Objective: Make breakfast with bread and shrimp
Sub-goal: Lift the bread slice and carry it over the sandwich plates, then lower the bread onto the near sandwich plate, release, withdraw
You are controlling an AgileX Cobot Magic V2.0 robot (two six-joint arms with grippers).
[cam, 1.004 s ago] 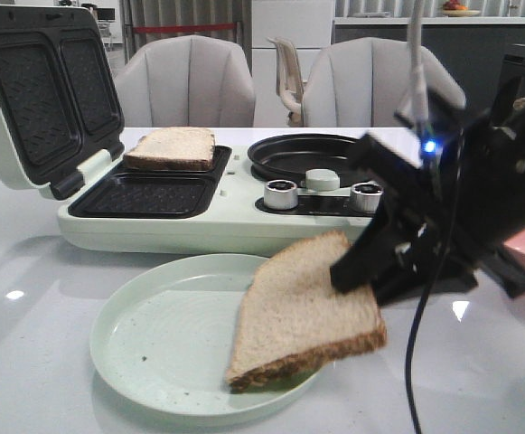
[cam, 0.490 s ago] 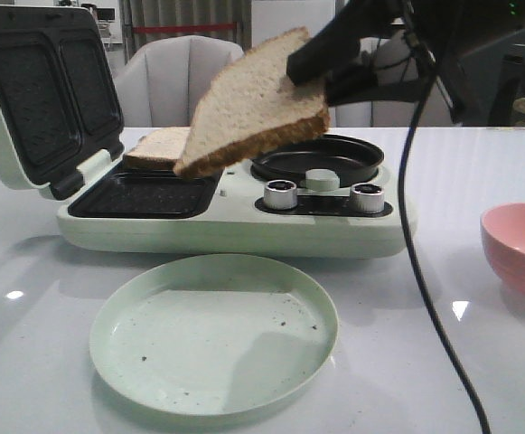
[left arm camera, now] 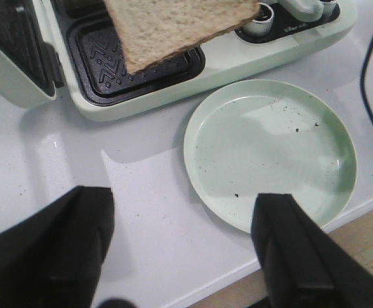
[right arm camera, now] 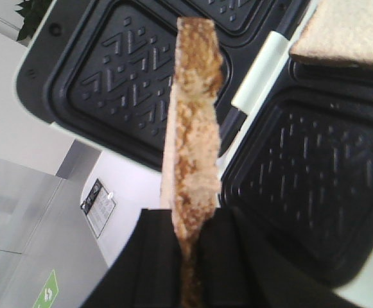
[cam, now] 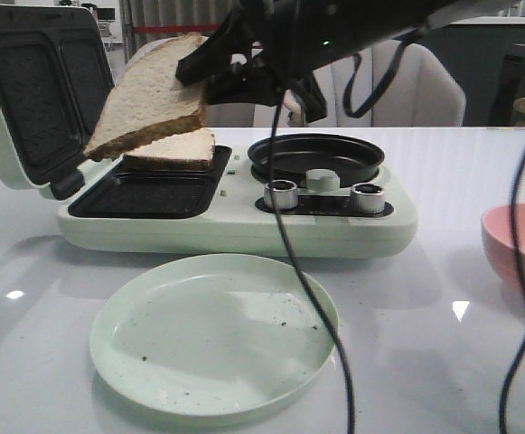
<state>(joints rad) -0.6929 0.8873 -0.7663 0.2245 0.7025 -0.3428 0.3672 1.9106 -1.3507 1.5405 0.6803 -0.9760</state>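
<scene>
The right gripper (cam: 210,74) clamps a tilted bread slice (cam: 149,92) above the second slice (cam: 173,148) in the sandwich maker (cam: 235,221), at about half past eleven from the plate (cam: 213,333). The left gripper (left arm camera: 180,247) hangs apart over the counter (cam: 45,289).

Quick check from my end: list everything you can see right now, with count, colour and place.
bread slice held: 1, beige with brown crust, in the air over the sandwich maker's left side
bread slice resting: 1, pale beige, on the far-left grill plate
sandwich maker: 1, pale green with black plates, lid open, mid-table
round pan: 1, black, maker's right side
plate: 1, pale green, near the front edge
bowl: 1, pink, far right
shrimp: none visible
right gripper: clamped on the held slice
left gripper: open, over the table
</scene>
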